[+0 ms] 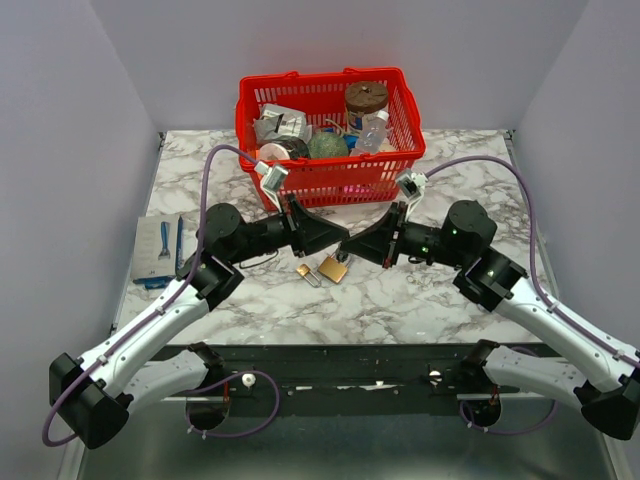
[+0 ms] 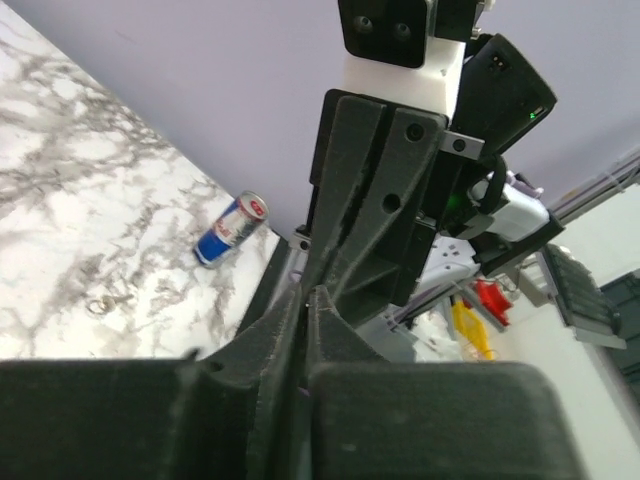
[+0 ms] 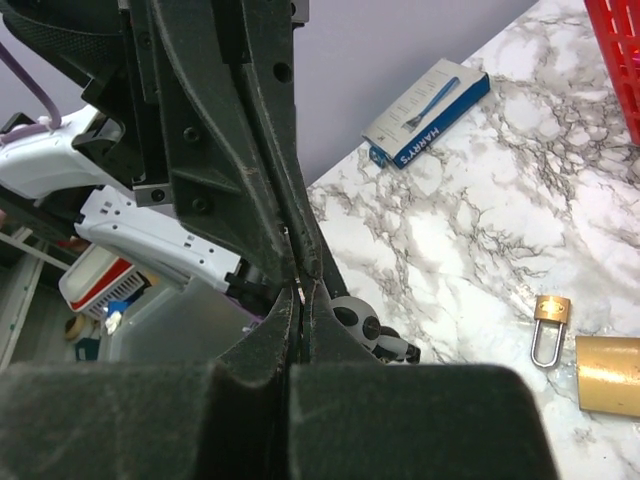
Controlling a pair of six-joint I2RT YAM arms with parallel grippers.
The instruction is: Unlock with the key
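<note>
The left gripper [image 1: 338, 240] and right gripper [image 1: 354, 244] meet tip to tip above the middle of the table [image 1: 440, 300]; the right one's fingers are pressed together; the left one's are drawn in to a thin slit; a pale sliver [image 3: 300, 291] shows where the tips meet, but I cannot tell if it is the key; the padlock [image 3: 549, 312] lies flat on the marble near the tips, touched by neither gripper, just beside a larger brass padlock [image 3: 608, 375]; a red basket [image 1: 330, 185] stands behind; a razor box [image 3: 428, 112] lies far left; a can [image 2: 231, 229] stands far right.
</note>
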